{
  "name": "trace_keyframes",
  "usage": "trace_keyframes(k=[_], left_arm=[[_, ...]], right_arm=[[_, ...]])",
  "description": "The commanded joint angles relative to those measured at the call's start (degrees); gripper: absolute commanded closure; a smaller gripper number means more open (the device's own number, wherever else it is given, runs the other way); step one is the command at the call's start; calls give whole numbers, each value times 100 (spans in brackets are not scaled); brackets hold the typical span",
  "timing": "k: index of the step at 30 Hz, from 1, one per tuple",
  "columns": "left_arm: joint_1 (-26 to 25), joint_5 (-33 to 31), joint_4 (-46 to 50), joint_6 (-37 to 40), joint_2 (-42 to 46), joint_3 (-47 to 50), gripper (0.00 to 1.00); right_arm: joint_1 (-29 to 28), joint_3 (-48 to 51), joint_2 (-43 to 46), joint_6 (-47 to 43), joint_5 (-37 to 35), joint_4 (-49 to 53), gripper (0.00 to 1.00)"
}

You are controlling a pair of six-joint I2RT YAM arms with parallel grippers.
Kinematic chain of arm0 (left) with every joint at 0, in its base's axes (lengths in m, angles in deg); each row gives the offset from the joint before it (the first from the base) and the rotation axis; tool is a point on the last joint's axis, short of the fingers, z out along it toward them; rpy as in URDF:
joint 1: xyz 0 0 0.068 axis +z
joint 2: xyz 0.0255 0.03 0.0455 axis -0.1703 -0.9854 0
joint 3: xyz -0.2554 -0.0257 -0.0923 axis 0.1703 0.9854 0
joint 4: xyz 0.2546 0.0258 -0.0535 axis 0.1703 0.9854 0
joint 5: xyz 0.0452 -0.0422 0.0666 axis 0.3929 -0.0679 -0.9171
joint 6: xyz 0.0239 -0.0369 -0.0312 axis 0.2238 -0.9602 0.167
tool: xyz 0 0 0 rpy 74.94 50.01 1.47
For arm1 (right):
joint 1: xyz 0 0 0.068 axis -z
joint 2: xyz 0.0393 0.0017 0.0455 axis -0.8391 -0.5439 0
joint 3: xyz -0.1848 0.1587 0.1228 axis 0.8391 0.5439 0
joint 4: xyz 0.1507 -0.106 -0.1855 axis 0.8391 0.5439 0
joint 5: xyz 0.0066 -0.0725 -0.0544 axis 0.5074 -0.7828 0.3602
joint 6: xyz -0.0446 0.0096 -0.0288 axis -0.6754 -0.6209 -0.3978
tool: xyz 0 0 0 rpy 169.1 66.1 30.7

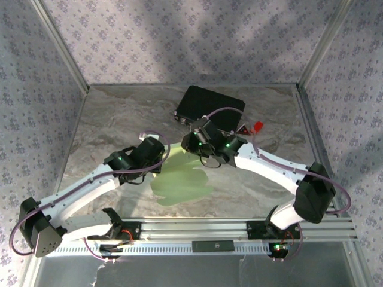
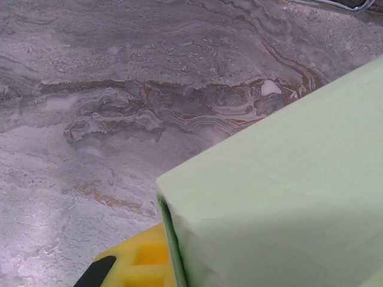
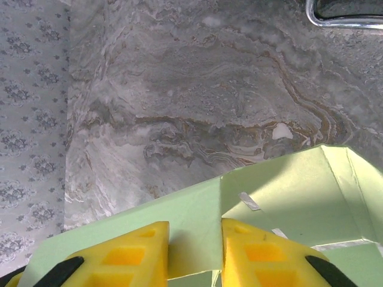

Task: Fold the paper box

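The paper box (image 1: pixel 179 184) is a pale green card sheet, partly folded, lying near the front middle of the table with my left gripper at its left edge and my right gripper at its far edge. My left gripper (image 1: pixel 163 156) is shut on a raised folded panel (image 2: pixel 281 191). One yellow finger (image 2: pixel 139 264) shows beside the card's edge, and the other is hidden behind the card. My right gripper (image 3: pixel 194 257) stands open by a narrow gap, with a green flap (image 3: pixel 194 233) between its two yellow fingers (image 3: pixel 122 257). A creased wall of the box (image 3: pixel 311 191) rises to its right.
A black hard case (image 1: pixel 209 106) lies at the back middle, close behind the right gripper, and its metal rim (image 3: pixel 347 15) shows in the right wrist view. A small red thing (image 1: pixel 258 126) sits right of it. Patterned walls enclose the marble table (image 1: pixel 114 119).
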Motion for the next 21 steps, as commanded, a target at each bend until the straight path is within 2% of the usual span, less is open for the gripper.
trace_keyframes(k=[1, 5, 7, 9, 11, 14, 16, 21], left_arm=[[-77, -55, -103, -14, 11, -273, 100], [-72, -109, -95, -12, 53, -268, 100], [-79, -147, -69, -22, 72, -261, 100], [-77, -227, -39, -14, 95, -260, 100], [-73, -289, -24, 15, 153, -235, 100], [-80, -278, -142, 56, 261, -144, 100], [-83, -312, -195, 72, 299, -121, 100], [-86, -288, -236, 170, 214, -186, 100]], right_arm=[[27, 112, 128, 188, -15, -187, 74], [45, 165, 199, 187, -52, -159, 71], [53, 218, 312, 114, -173, -99, 58], [52, 346, 564, 41, -468, 66, 50], [44, 888, 1066, -7, -754, -224, 45], [-36, 1947, 1896, 89, -933, -946, 42], [-182, 2409, 2152, 151, -958, -1205, 42], [-403, 2790, 1900, 254, -708, -1618, 44]])
